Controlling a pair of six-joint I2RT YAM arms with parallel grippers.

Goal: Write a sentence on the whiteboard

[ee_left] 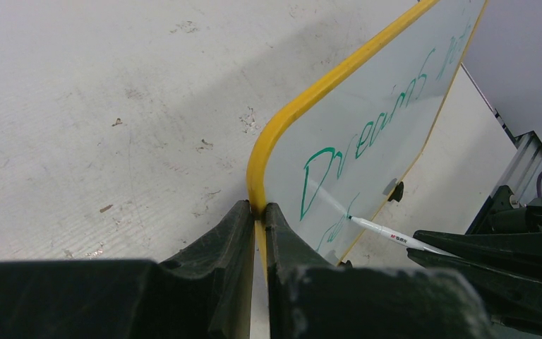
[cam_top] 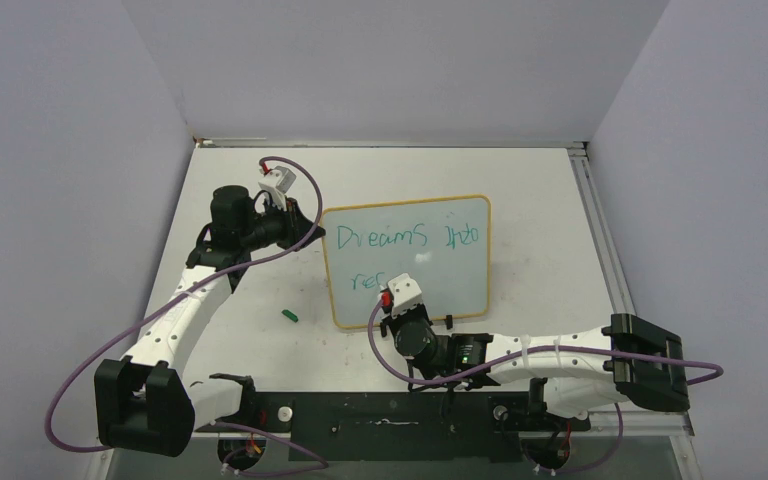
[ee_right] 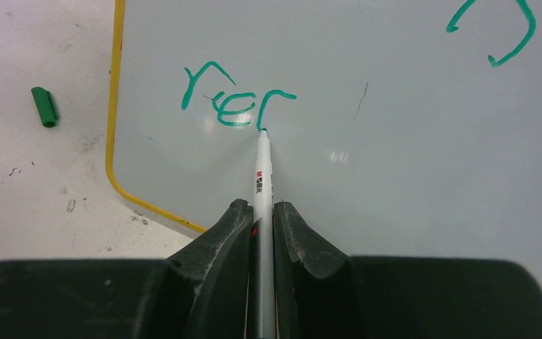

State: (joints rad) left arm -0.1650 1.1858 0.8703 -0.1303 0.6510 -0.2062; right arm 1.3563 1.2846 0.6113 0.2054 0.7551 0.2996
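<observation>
left gripper [ee_left: 257, 210] is pinching the whiteboard [ee_left: 367, 106] by its yellow left edge, board sitting mid table [cam_top: 250, 170]. right gripper [ee_right: 260, 212] is clamping a marker [ee_right: 262, 166], tip touching line two. sentence [cam_top: 400, 238] is reading "Dreams into", then "re" plus a stroke, possibly a half-done "a". green cap [ee_right: 44, 106] is lying left of the board

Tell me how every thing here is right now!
whiteboard: pinched at its yellow edge.
sentence: unfinished, "Dreams into" on top, second line only begun.
marker: uncapped, tip touching the board.
cap: off, lying on the table beside the board.
left gripper: shut on the whiteboard's edge.
right gripper: shut on the marker.
</observation>
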